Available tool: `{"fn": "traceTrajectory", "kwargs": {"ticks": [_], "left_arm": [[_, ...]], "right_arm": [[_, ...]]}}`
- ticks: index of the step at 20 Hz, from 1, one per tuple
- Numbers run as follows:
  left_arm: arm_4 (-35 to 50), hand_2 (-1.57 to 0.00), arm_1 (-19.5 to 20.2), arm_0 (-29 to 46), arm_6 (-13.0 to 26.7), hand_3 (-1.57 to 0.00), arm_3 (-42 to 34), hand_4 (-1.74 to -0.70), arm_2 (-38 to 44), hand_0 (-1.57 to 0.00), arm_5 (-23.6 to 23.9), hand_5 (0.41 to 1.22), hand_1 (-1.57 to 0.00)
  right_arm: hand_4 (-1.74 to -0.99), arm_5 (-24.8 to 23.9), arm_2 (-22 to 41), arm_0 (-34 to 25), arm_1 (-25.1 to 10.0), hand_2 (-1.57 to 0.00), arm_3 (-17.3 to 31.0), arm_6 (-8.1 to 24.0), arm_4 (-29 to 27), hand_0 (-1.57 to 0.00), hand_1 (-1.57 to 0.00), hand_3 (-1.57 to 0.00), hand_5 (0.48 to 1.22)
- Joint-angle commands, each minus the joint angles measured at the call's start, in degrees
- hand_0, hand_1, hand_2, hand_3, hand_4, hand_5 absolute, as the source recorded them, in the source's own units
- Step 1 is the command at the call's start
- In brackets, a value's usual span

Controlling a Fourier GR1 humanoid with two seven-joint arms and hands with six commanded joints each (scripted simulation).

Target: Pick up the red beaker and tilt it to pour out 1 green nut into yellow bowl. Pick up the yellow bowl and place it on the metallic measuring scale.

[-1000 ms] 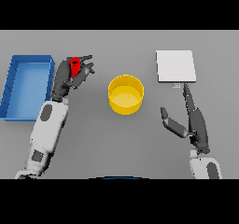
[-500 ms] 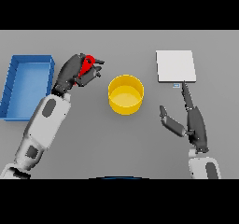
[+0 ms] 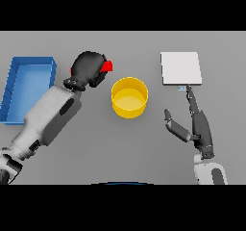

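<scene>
Far left: blue tray (image 3: 29, 88), out of the path. Left hand (image 3: 89, 69) clamped round red beaker (image 3: 107, 66), just left of yellow bowl (image 3: 129, 97). Beaker likely light, rigid, slick; side grip suits tilting. Right hand (image 3: 190, 124) idle, fingers straight, below measuring scale (image 3: 180, 68). Nothing blocks bowl or scale.

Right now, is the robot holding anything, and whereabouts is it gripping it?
Yes: the left hand is curled around the red beaker, covering most of it, so the exact hold cannot be told. The right hand holds nothing.
</scene>
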Motion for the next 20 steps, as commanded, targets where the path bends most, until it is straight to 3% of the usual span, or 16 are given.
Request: {"fn": "traceTrajectory", "kwargs": {"ticks": [1, 4, 5, 9, 13, 20], "left_arm": [[-1.4, -1.57, 0.1, -1.3, 0.4, -1.57, 1.0, -1.74, -1.2, -1.57, -0.5, 1.182, -1.57], [-4.6, -1.57, 1.7, -4.1, -0.7, -1.57, 0.7, -1.65, -5.3, -1.57, -3.8, 1.201, -1.57], [-5.6, -1.57, 2.2, -5.4, -1.1, -1.57, 1.5, -1.67, -6.5, -1.57, -4.5, 1.205, -1.57], [-9.4, -1.57, 2.7, -9.8, -3.7, -1.28, 3.6, -1.70, -12.9, -1.57, -9.9, 1.215, -1.57], [-13.3, -1.57, 2.3, -14.8, -7.5, -1.45, 6.7, -1.72, -19.3, -1.57, -12.6, 1.218, -1.57], [-19.2, -1.57, 2.0, -19.6, -9.7, -1.55, 8.6, -1.74, -29.4, -1.57, -17.1, 1.220, -1.57]], "right_arm": [[-1.274, 0.3, 0.3, 0.8, 0.1, 0.00, -0.1, -0.6, 0.0, 0.00, 0.00, 0.00, 0.702], [-1.284, 0.1, -0.2, 0.7, -0.2, 0.00, -0.2, -0.4, -0.3, 0.00, 0.00, 0.00, 0.705], [-1.283, 0.3, -0.4, 1.3, -0.1, 0.00, 0.0, -1.3, -0.9, 0.00, 0.00, 0.00, 0.702], [-1.292, -0.2, -1.0, 0.4, 1.2, 0.00, 1.4, -2.0, -2.2, 0.00, 0.00, 0.00, 0.678], [-1.294, 0.1, -1.4, 0.9, 2.0, 0.00, 1.7, -3.1, -3.8, 0.00, 0.00, 0.00, 0.653], [-1.288, -0.8, -1.4, 0.4, 2.0, 0.00, 2.1, -2.2, -2.8, 0.00, 0.00, 0.00, 0.627]]}}
